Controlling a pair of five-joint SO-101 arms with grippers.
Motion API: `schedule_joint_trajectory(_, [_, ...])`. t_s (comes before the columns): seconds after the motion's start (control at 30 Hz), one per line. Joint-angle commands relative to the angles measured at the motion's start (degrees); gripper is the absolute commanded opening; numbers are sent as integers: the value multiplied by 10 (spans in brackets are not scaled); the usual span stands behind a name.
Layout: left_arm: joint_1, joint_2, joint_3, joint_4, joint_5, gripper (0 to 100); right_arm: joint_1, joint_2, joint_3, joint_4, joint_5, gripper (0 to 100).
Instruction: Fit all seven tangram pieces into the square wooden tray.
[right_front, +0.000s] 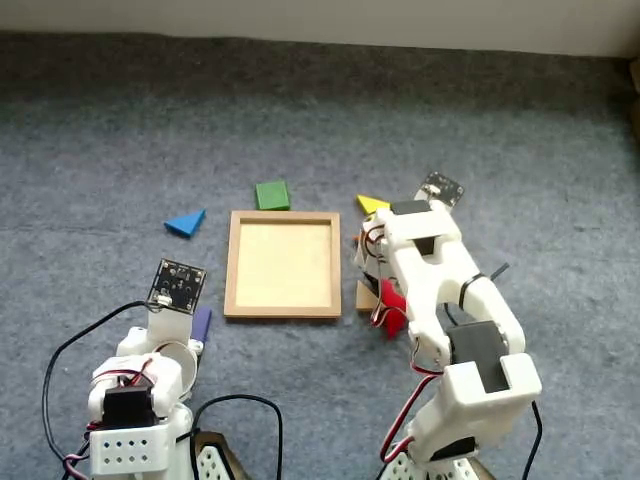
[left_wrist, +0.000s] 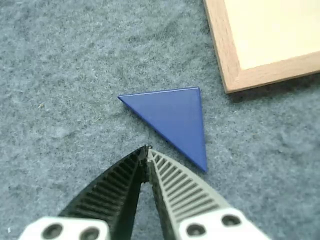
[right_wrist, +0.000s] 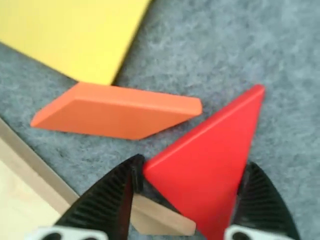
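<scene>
- The light blue triangle (right_front: 186, 222) lay flat on the grey worktop (right_front: 100, 140), apart from the tray's left side.
- The left gripper (left_wrist: 147, 151) had its fingers together and held nothing. Its tip sat just beside the dark blue triangle (left_wrist: 172, 120), which lay flat near a corner of the tray.
- The square wooden tray (right_front: 282, 313) sat mid-worktop with no piece in it.
- The green square (right_front: 272, 195) lay just beyond the tray's far rim, and the yellow triangle (right_front: 372, 204) lay near its far right corner.
- The orange parallelogram (right_wrist: 117, 110) lay just beside the yellow triangle and close to the red triangle (right_wrist: 205, 165).
- The right gripper (right_wrist: 191, 167) appeared clamped on the red triangle, one finger against each side, just right of the tray. A tan piece (right_wrist: 162, 220) showed partly beneath the triangle.
- Step in hand, as judged: moving the red triangle to the tray.
  - Lift it straight up until it clears the tan piece and the orange parallelogram.
  - Keep it level while it passes over the rim.
  - Seat its square corner in a tray corner, edges flush to the walls, so room remains for the six other pieces.
  - Release only once it rests flat.
- No brand, label or writing could be read on the pieces or the tray.
</scene>
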Motion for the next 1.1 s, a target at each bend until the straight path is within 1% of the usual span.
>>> schedule_joint_trajectory(0.0, [-2, -15, 11, 3, 2, 6, 1, -12, -3, 38, 32, 221])
schedule_joint_trajectory(0.27, [-2, -15, 11, 3, 2, 6, 2, -59, -73, 153, 119, 221])
schedule_joint_trajectory(0.47, [-2, -15, 11, 3, 2, 6, -4, -125, -81, 157, 182, 221])
schedule_joint_trajectory(0.6, [-2, -15, 11, 3, 2, 6, -33, -135, -81, 155, 245, 221])
schedule_joint_trajectory(0.77, [-2, -15, 11, 3, 2, 6, -97, -135, -78, 75, 335, 221])
schedule_joint_trajectory(0.83, [-2, -15, 11, 3, 2, 6, -120, -134, -78, 38, 359, 221])
schedule_joint_trajectory(0.97, [-2, -15, 11, 3, 2, 6, -157, -134, -78, -32, 369, 221])
schedule_joint_trajectory(1.07, [-2, -15, 11, 3, 2, 6, -179, -132, -78, -66, 370, 221])
